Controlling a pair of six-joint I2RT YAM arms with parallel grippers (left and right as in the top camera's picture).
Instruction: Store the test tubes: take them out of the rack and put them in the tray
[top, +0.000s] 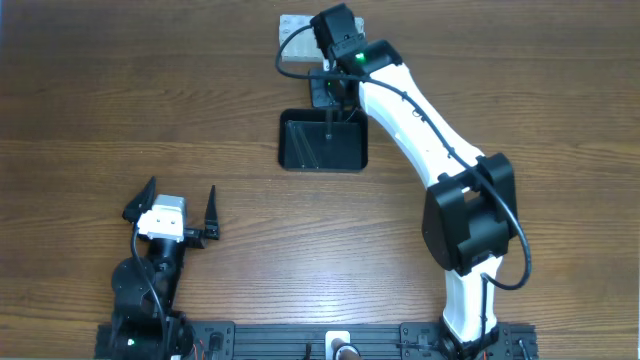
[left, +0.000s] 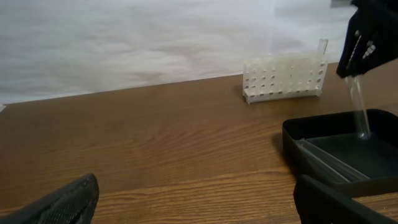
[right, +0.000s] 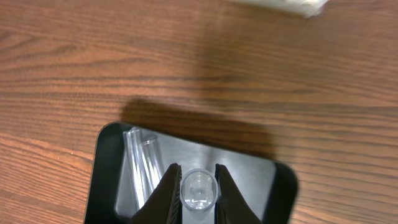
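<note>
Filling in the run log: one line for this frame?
right fingers shut on test tube, upright over tray | stored tubes lying inside | rack: standing tube at one end | left fingers open, near base

Grained brown wooden table (top: 150, 120); glossy black plastic tray (left: 292, 138); clear glass-like test tube (left: 359, 106); white translucent plastic rack (left: 283, 78); matt black fingers (right: 166, 190).

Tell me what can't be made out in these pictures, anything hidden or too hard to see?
What the rack holds: top view, the right arm covers part of it; left wrist view, too small to count.
Loose tubes in the tray: right wrist view, the right gripper and its held tube cover some.
Whether the held tube's tip touches the tray floor: blurred, left wrist view.
</note>
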